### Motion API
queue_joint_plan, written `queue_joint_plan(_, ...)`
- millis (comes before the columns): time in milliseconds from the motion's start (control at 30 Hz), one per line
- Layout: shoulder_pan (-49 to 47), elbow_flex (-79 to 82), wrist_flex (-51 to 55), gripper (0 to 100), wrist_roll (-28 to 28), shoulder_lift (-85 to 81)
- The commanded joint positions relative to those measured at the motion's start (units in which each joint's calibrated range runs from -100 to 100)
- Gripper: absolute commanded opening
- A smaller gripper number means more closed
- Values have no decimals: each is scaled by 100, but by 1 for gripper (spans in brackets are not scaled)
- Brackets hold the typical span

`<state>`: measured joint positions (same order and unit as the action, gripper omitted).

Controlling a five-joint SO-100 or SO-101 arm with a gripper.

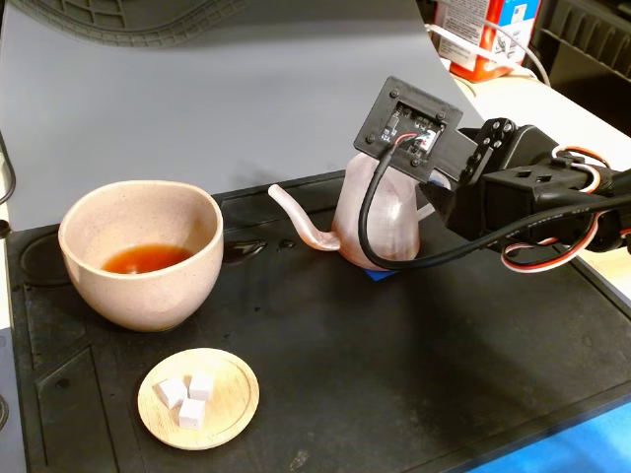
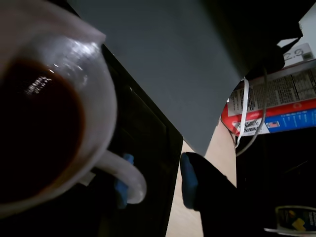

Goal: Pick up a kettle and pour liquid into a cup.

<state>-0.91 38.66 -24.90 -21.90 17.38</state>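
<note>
Evidently the gripper (image 2: 155, 180) stood open astride the white handle (image 2: 126, 173) of the kettle (image 1: 380, 217), right of centre, so it needed to close squarely before lifting toward the cup (image 1: 140, 251) at left.

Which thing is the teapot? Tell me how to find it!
Start at the big black mat. Near its back edge, right of the round speckled cup, stands the kettle by the robot's gripper. It is the only see-through pink thing, with a long thin curved spout.

Pinkish translucent kettle (image 1: 380, 222), speckled beige-pink cup (image 1: 148, 281) holding orange-red liquid (image 1: 146, 259), black mat (image 1: 414, 374).
</note>
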Motion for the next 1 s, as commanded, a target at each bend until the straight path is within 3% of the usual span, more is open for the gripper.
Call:
queue_joint_plan(0,-119,-36,-56,13,-22,-32)
queue_joint_plan(400,-50,454,-117,14,-49,-168)
queue_joint_plan(633,247,2332,-117,12,-175,-1960)
queue_joint_plan(700,224,2813,-117,1,-180,-2779)
queue_joint_plan(833,-103,3321,-117,1,-957,-3794)
queue_joint_plan(900,-286,3575,-125,1,-2148,-4690)
queue_joint_plan(967,-210,3875,-125,1,-2568,-5509)
